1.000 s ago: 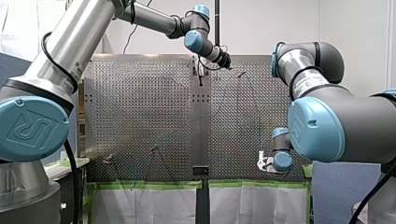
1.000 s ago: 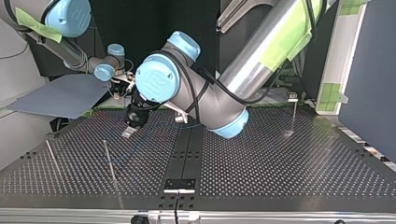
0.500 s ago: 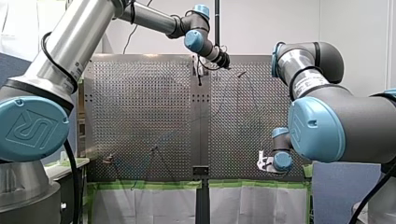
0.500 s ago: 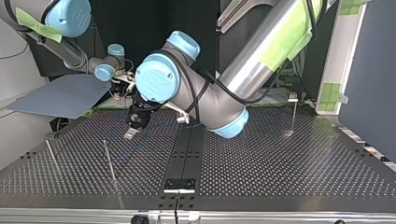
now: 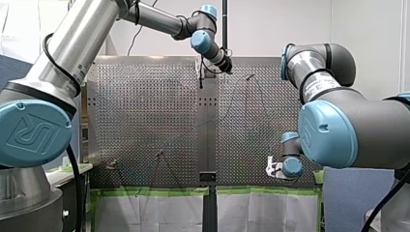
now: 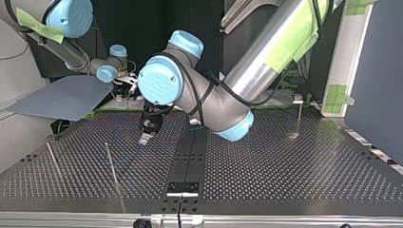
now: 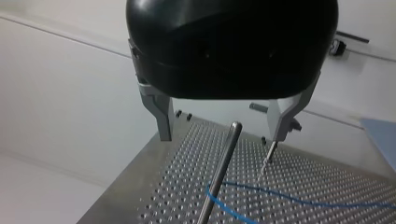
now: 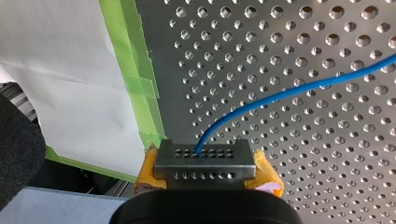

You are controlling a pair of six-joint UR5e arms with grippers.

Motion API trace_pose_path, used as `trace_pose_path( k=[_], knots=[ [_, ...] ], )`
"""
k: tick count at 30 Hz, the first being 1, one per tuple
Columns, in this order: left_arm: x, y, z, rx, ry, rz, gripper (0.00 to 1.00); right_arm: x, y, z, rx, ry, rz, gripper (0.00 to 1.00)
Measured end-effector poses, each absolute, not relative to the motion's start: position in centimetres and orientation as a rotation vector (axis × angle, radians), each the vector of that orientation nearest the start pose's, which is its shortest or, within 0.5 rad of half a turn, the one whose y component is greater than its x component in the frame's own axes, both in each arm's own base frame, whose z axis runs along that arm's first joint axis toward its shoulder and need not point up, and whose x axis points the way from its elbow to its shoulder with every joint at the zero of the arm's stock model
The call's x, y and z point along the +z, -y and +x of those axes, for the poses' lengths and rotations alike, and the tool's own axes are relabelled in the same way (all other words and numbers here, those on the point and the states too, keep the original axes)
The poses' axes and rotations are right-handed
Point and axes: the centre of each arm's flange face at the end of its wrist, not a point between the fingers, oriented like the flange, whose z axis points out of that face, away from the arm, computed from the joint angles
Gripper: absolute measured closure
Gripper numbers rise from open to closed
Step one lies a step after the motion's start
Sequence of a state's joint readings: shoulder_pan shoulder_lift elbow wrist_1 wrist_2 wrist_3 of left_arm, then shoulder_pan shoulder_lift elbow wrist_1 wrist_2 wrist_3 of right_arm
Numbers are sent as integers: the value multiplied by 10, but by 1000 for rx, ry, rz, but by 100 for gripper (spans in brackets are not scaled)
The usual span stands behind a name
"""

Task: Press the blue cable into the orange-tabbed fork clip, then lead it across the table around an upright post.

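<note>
My left gripper [image 7: 219, 136] is open and holds nothing; its metal fingers [image 7: 161, 116] straddle the line of an upright post [image 7: 219, 172] just ahead. A blue cable [image 7: 285, 199] curves over the plate behind that post. In the top view my left gripper [image 6: 144, 139] hovers over the table's left half, near a post [image 6: 110, 164]. My right gripper [image 8: 204, 161], with yellow pads, is shut on the blue cable [image 8: 289, 91] by the taped table edge. It stays at the far left of the top view [image 6: 124, 90]. A small clip [image 6: 297, 99] stands at the far right.
A second post [image 6: 52, 159] stands near the top view's left edge. A thin post [image 7: 266, 161] rises beyond my left gripper's finger. Green tape [image 8: 140, 79] and white sheeting line the table edge. A grey-blue board [image 6: 62, 97] lies beside the table.
My left gripper has swung toward the top view's right and slightly nearer that camera, staying open. My right arm has not moved.
</note>
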State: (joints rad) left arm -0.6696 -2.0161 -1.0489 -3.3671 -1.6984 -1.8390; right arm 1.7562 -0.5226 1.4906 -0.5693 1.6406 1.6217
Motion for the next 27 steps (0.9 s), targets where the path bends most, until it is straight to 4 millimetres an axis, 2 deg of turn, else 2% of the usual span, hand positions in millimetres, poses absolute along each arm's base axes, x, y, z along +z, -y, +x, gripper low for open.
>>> trace_pose_path(
  k=[16, 27],
  knots=[
    [460, 486, 445, -446, -1769, 160, 0, -79, 609, 243, 1072, 1448, 1581, 98],
    [460, 484, 446, -433, -1768, 149, 0, -79, 609, 244, 1071, 1448, 1582, 98]
  ],
)
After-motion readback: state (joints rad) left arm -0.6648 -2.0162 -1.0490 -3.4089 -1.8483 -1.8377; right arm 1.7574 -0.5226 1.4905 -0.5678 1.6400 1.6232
